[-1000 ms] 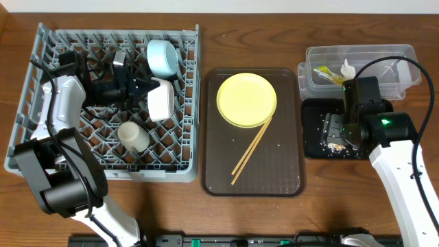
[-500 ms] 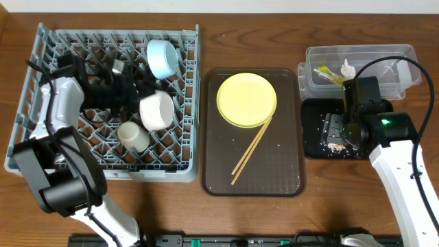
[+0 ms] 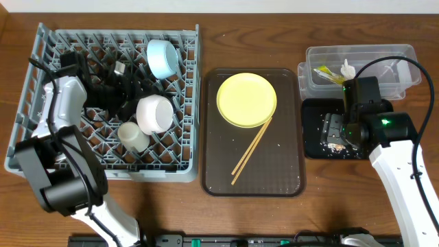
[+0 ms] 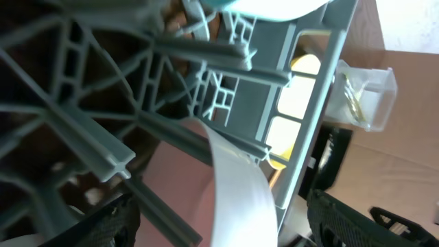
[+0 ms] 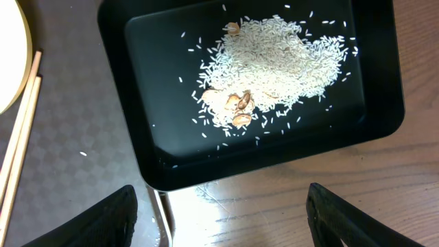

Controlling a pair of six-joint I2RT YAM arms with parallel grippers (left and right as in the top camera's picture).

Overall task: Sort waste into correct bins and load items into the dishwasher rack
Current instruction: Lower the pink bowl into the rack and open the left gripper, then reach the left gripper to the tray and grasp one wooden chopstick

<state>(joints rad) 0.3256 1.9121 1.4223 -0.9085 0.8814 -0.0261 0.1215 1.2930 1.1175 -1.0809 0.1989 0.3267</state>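
Observation:
The grey dishwasher rack (image 3: 41, 147) holds a light-blue bowl (image 3: 162, 57), a white bowl (image 3: 153, 113) and a small white cup (image 3: 132, 136). My left gripper (image 3: 137, 94) is inside the rack, just above the white bowl. In the left wrist view its jaws stand wide open, and the white bowl's rim (image 4: 240, 192) passes between them untouched. The yellow plate (image 3: 247, 100) and the chopsticks (image 3: 251, 149) lie on the brown tray (image 3: 288, 171). My right gripper (image 3: 334, 130) hovers open over the black tray (image 5: 171, 165), which holds rice crumbs (image 5: 274, 55).
The clear tub (image 3: 391, 62) at the back right holds a green-and-yellow wrapper (image 3: 328, 74) and a white scrap (image 3: 348, 68). It butts against the black tray. Bare wooden table (image 5: 309, 199) lies below the black tray. Rack pegs (image 4: 89, 130) crowd round my left gripper.
My left gripper has opened and let go of the white bowl. The bowl has tipped down into the rack, toward the cup. The right arm has not moved.

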